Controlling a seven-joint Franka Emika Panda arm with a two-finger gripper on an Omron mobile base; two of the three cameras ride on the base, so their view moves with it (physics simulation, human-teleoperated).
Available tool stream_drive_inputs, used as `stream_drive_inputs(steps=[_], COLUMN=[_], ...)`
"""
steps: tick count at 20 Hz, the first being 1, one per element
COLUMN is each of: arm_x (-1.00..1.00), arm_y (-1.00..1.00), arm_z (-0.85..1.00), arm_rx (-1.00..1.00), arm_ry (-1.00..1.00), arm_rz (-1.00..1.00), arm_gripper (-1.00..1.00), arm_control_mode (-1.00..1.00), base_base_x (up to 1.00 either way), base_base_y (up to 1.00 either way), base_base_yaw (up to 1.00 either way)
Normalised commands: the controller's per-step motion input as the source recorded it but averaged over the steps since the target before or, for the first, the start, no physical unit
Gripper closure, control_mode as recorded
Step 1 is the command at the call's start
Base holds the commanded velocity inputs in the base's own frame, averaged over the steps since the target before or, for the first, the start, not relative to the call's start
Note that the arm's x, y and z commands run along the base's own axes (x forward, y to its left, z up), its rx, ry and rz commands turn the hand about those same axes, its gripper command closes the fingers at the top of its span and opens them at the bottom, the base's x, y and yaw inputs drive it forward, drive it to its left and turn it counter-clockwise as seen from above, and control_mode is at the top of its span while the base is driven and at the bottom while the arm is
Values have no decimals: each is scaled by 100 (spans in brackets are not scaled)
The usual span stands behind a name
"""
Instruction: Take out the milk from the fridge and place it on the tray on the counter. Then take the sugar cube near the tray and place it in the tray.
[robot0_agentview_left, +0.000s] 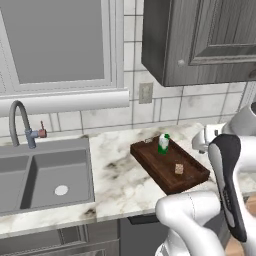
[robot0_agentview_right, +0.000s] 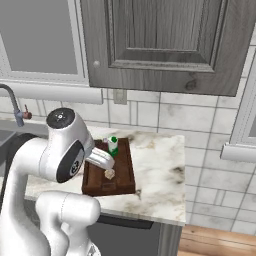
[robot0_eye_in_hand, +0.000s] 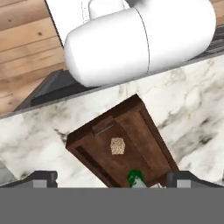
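The dark brown wooden tray (robot0_agentview_left: 150, 157) lies at an angle on the marbled counter (robot0_agentview_left: 120, 175). The milk (robot0_agentview_left: 163, 144) stands upright at the tray's far end. The sugar cube (robot0_agentview_left: 178, 169) rests on the tray floor nearer the front. The right base view shows the same tray (robot0_agentview_right: 125, 172), milk (robot0_agentview_right: 113, 145) and sugar cube (robot0_agentview_right: 109, 174), with the arm's white hand just above the cube. In the hand view my gripper (robot0_eye_in_hand: 113, 179) hangs open above the tray (robot0_eye_in_hand: 144, 131), looking down on the sugar cube (robot0_eye_in_hand: 117, 145) and the milk (robot0_eye_in_hand: 134, 177), holding nothing. The fridge is out of view.
A grey sink (robot0_agentview_left: 45, 175) with a curved faucet (robot0_agentview_left: 20, 122) sits left of the tray. Dark grey upper cabinets (robot0_agentview_left: 200, 40) hang over the counter. The counter ends at the right (robot0_agentview_right: 177, 200), above wooden floor. My own arm crowds the front edge.
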Motion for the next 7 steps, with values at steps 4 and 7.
stream_drive_inputs(steps=[4,7], arm_x=[-99,-84], arm_y=[5,31], arm_z=[100,100], arm_rx=[0,0], arm_ry=[-2,-3], arm_rz=[0,0], arm_gripper=[-100,-100], arm_control_mode=[-100,-100], base_base_x=[0,0], base_base_y=[0,0], base_base_yaw=[0,0])
